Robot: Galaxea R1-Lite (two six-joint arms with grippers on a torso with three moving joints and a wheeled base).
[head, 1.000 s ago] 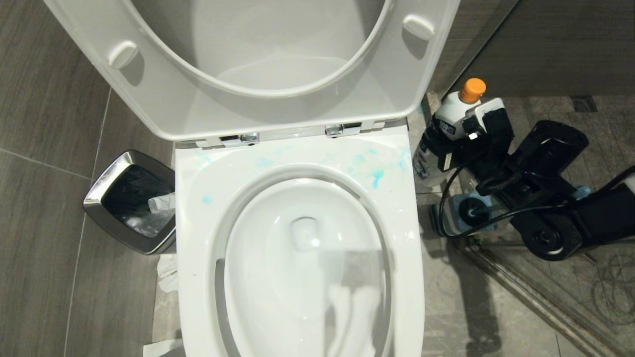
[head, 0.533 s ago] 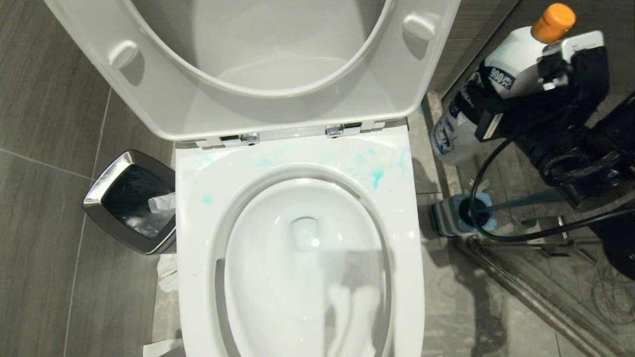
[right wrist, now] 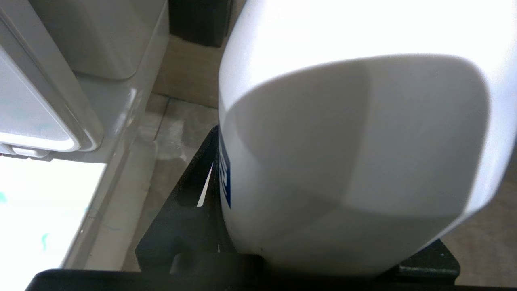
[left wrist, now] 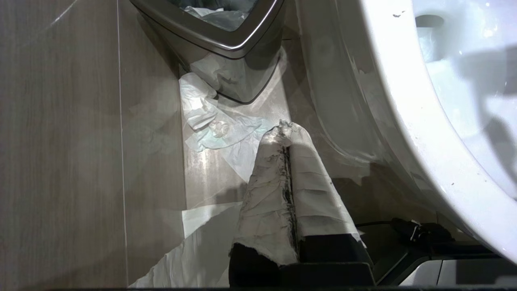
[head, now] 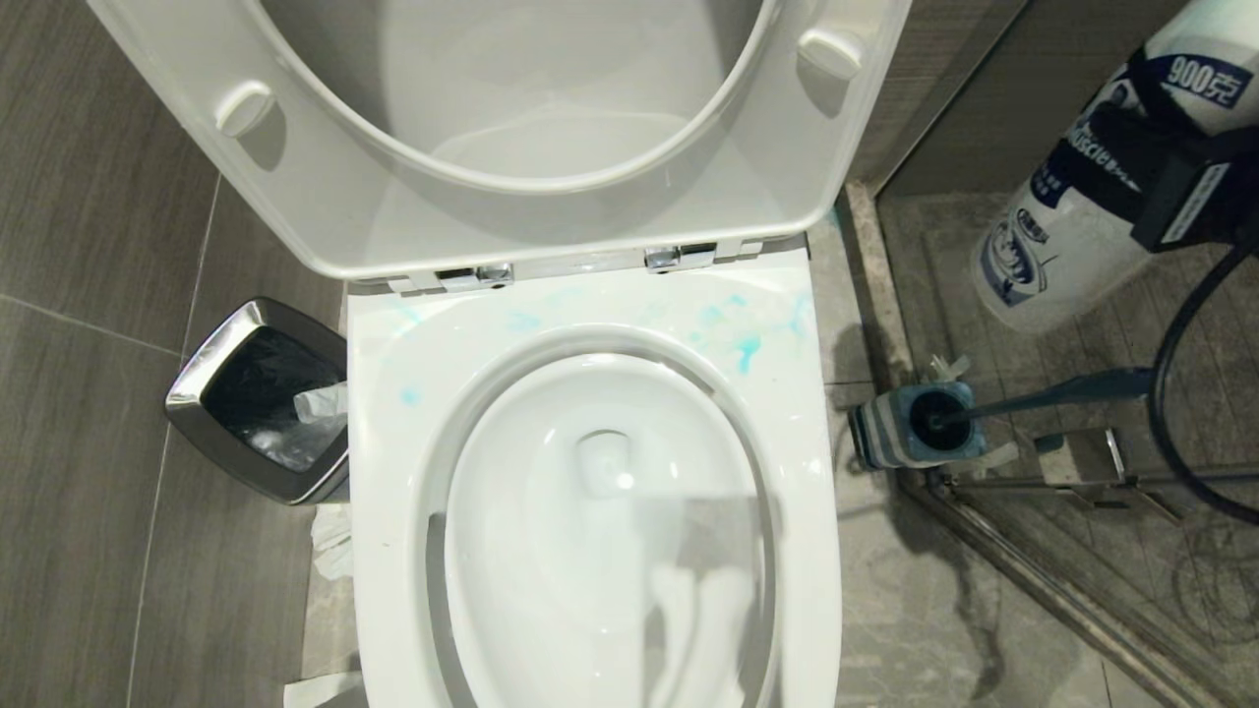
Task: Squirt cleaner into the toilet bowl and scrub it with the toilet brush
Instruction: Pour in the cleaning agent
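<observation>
Head view: grey tiled floor point(head: 89, 551) with a glass shower screen at the right. The toilet bowl point(head: 600, 511) fills the middle, its seat and lid point(head: 511, 128) raised, and turquoise cleaner point(head: 748, 349) is smeared across the back of the rim. A steel-rimmed bin point(head: 261, 398) stands just left of the bowl. To the right of the bowl the brush point(head: 1062, 391) sits head-down in its holder point(head: 910, 425), handle leaning away to the right. Up in the right corner the right gripper point(head: 1161, 167) grasps a white bottle point(head: 1062, 246) round its middle, off the floor and tilted, well apart from the bowl; its top is out of view

Left wrist view: pale tile floor strewn with crumpled paper point(left wrist: 214, 125). The left gripper point(left wrist: 287, 133), wrapped in white tape, has its fingers pressed together, holding nothing, low beside the outer wall of the bowl point(left wrist: 408, 133), with the bin point(left wrist: 226, 36) beyond it

Right wrist view: tile floor and the raised lid point(right wrist: 44, 101) at one side. The bottle point(right wrist: 355, 153) fills most of the view, gripped between the black fingers point(right wrist: 190, 210) of the right gripper point(right wrist: 282, 258)
</observation>
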